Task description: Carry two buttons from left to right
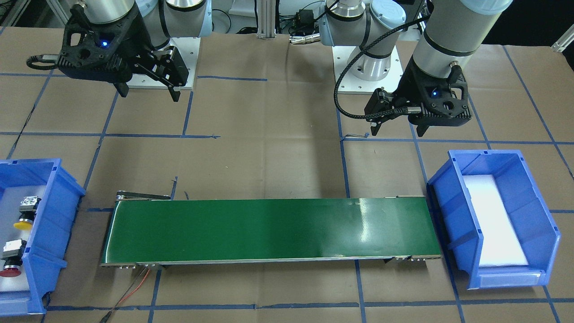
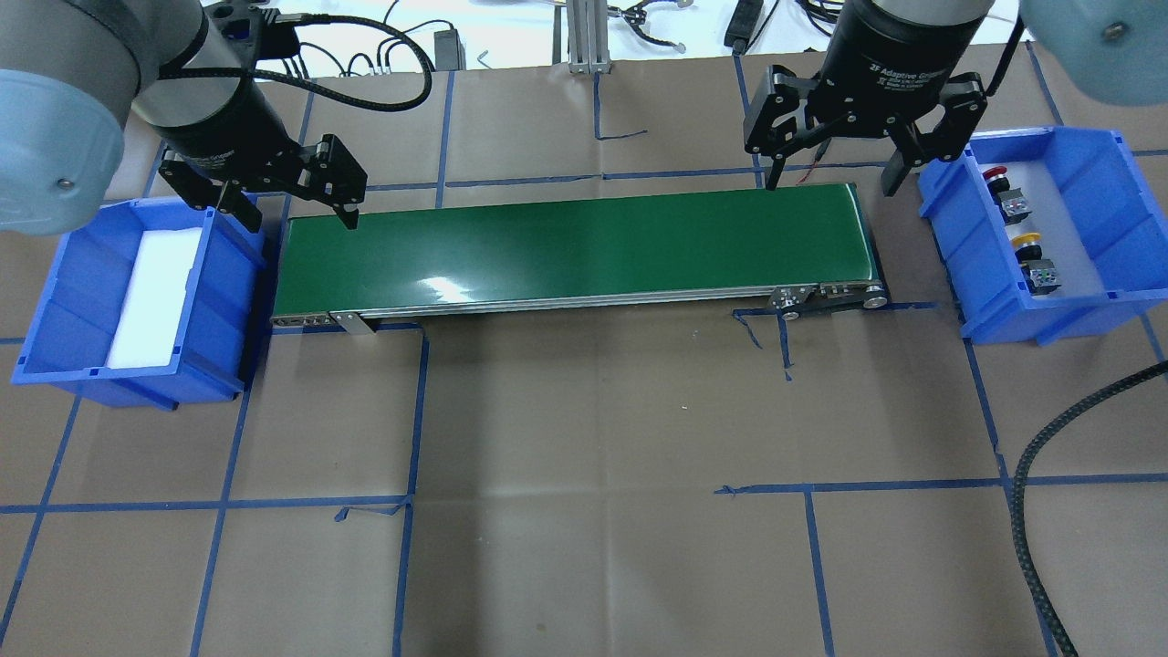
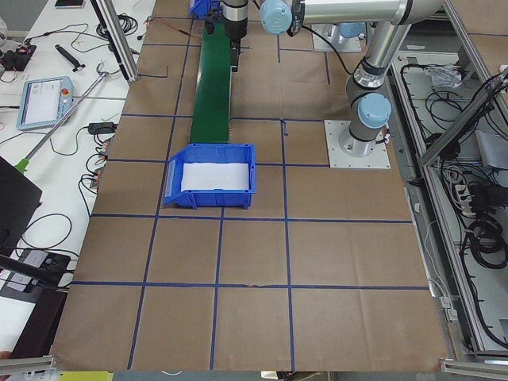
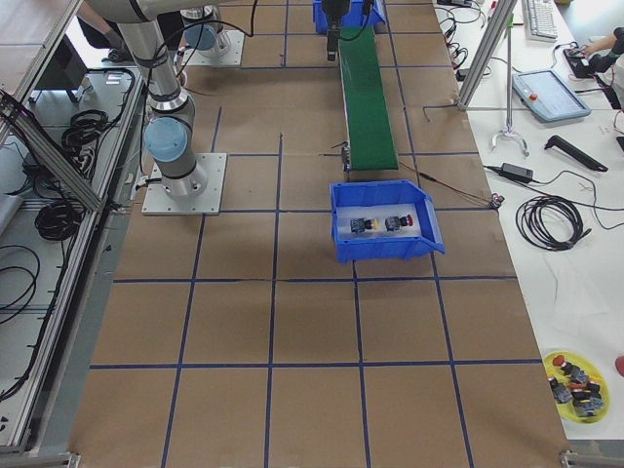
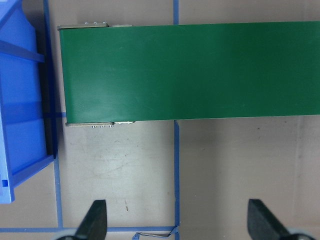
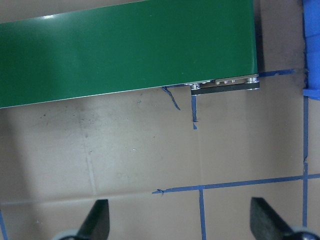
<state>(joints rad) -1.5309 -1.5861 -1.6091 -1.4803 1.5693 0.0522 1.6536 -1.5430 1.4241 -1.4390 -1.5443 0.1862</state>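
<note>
Both buttons lie in the blue bin (image 2: 1049, 315) at the robot's right end of the table. The red-capped button (image 2: 999, 178) is farther back, the yellow-capped button (image 2: 1031, 246) nearer. They show again in the front-facing view, yellow (image 1: 24, 220) and red (image 1: 11, 264), and in the exterior right view (image 4: 375, 225). My right gripper (image 2: 830, 185) is open and empty, above the belt's right end beside that bin. My left gripper (image 2: 301, 219) is open and empty, above the belt's left end. Both wrist views show open fingers over brown paper, left (image 5: 178, 220) and right (image 6: 181, 220).
A green conveyor belt (image 2: 575, 246) runs between the two bins. The blue bin (image 2: 55, 301) at the robot's left holds only a white foam pad. Blue tape lines cross the brown table cover. A yellow dish (image 4: 575, 380) with several spare buttons sits beyond the table.
</note>
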